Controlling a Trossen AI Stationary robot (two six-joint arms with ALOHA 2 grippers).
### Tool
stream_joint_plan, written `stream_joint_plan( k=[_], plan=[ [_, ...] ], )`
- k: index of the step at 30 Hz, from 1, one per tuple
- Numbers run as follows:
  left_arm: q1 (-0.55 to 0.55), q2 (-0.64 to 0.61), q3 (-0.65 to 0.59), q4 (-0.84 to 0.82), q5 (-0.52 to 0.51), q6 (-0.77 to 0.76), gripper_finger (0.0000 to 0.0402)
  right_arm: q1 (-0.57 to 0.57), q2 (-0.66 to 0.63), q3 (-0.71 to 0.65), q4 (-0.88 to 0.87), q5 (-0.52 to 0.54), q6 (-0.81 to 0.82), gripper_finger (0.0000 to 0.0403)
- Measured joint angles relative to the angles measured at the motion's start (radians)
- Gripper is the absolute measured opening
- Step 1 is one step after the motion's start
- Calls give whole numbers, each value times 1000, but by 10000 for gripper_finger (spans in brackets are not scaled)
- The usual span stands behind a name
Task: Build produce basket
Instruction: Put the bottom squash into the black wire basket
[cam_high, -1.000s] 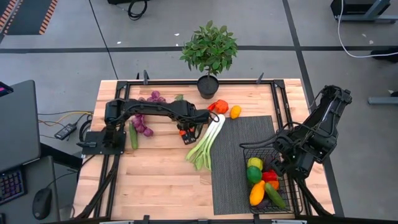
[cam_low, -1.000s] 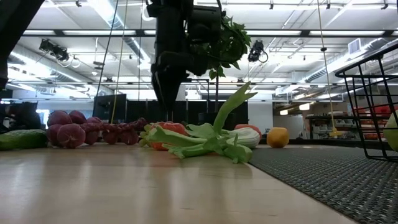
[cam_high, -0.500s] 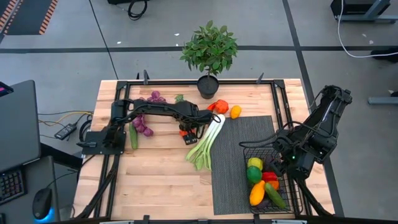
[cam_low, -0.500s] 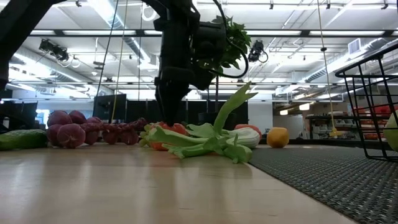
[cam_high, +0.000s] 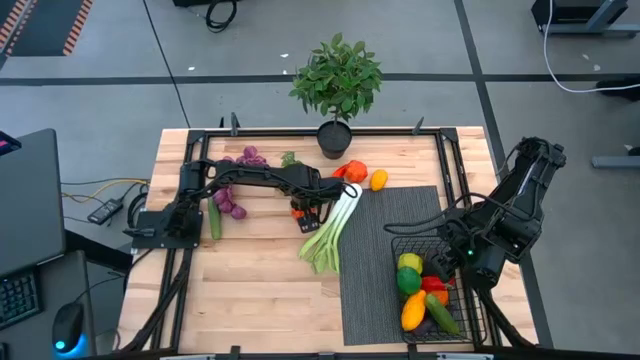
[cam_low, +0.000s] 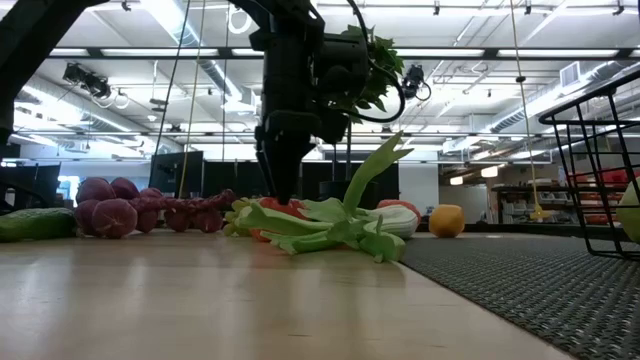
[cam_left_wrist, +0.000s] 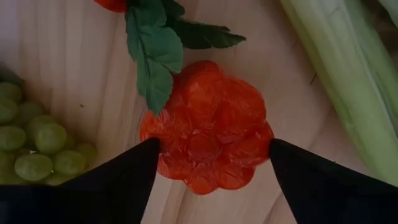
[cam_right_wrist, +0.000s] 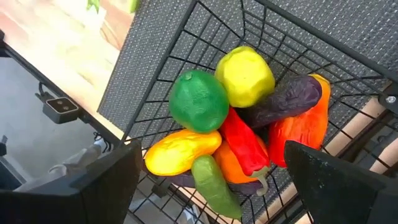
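**Left arm lowering over a lumpy red-orange thing, basket about half loaded**

Over by the middle of the table, the left gripper (cam_high: 308, 208) is down low over a bumpy red-orange piece of produce (cam_left_wrist: 208, 127), a knobbly thing with a leafy green top. From the wrist camera you can see its two dark fingers (cam_left_wrist: 112, 180) spread wide, one on each side of the piece and right up against its edges, not squeezing it. Green grapes (cam_left_wrist: 31, 143) sit just beside it on one side, and the pale stalk of the leek (cam_high: 330, 228) runs past on the other, its green leaves fanned out toward the front of the table.

The basket (cam_high: 470, 322) sits on the ribbed grey mat (cam_high: 375, 270) at the right front. It holds a yellow citrus (cam_right_wrist: 244, 76), a green one (cam_right_wrist: 199, 102), a red pepper (cam_right_wrist: 244, 144), a dark purple piece, something orange, a yellow one and a cucumber. The right gripper (cam_high: 452, 255) hangs just above the basket's back edge with its fingers apart, nothing in them.

Still out on the wood: purple grapes (cam_high: 232, 200), a cucumber (cam_high: 214, 220) at the left, plus an orange pepper (cam_high: 353, 171) and a small yellow fruit (cam_high: 378, 180) close to the potted plant (cam_high: 336, 90).
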Motion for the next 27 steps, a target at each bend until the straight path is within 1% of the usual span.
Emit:
stream_joint_plan(
  k=[12,24,27],
  plan=[
    [-44,-65,-8,-25,6,-66,256,-1,0,0,-1,18,-2,393],
    [-90,-147,-6,-65,40,-153,161,-1,0,0,3,19,-9,393],
    [-95,-172,-5,-86,42,-183,143,-2,0,0,19,63,-9,393]
  ],
)
